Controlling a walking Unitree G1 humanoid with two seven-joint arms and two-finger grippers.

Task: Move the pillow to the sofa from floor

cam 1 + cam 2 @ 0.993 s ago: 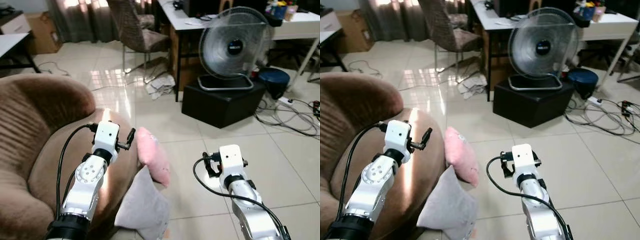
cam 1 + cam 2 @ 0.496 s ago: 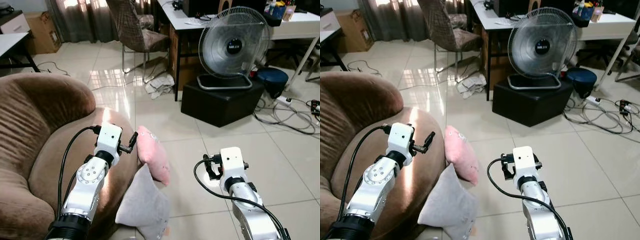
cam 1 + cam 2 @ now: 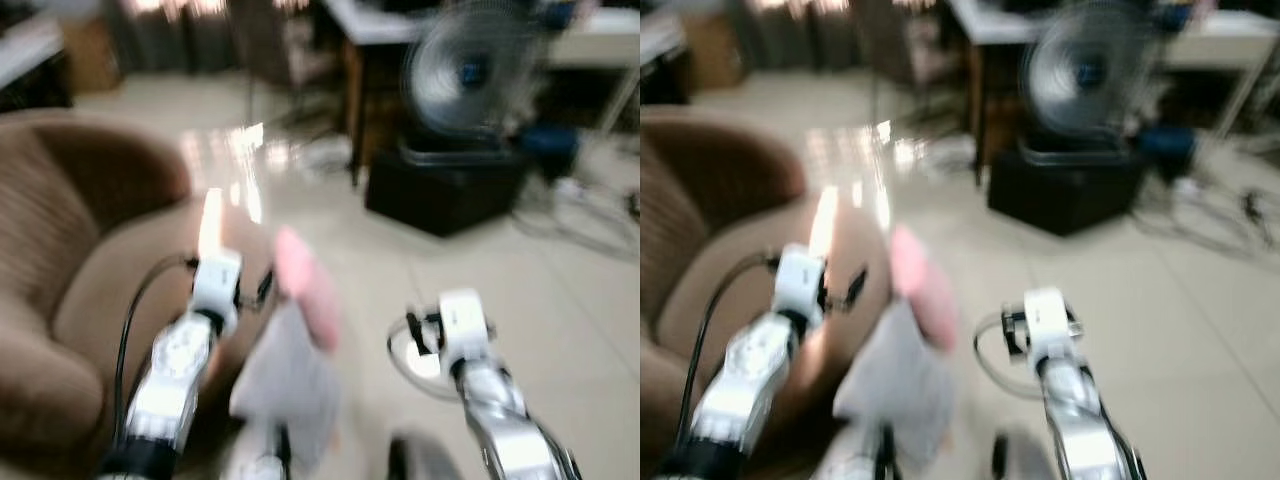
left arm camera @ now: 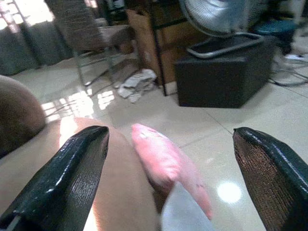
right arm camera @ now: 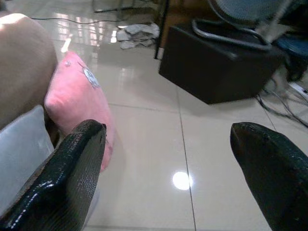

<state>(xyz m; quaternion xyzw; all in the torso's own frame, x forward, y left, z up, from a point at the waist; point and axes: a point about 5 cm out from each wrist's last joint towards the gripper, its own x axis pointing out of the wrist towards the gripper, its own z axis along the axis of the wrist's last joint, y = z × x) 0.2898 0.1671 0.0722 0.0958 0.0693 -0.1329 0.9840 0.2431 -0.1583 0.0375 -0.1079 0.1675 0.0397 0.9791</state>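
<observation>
Both arms reach out low with fingers spread wide and empty, the left end effector (image 4: 168, 159) over the edge of the brown sofa (image 3: 90, 260) and the right end effector (image 5: 168, 168) above the tiled floor (image 5: 154, 139). Just ahead, a grey pillow (image 3: 285, 385) and a pink pillow (image 4: 166, 163) lean against the sofa's side, resting on the floor. Farther off, blurred, a fan (image 3: 465, 75) stands on a black box (image 5: 216, 67).

Glossy tiled floor (image 5: 159, 139), fan (image 4: 216, 14) on black box (image 5: 216, 62).
</observation>
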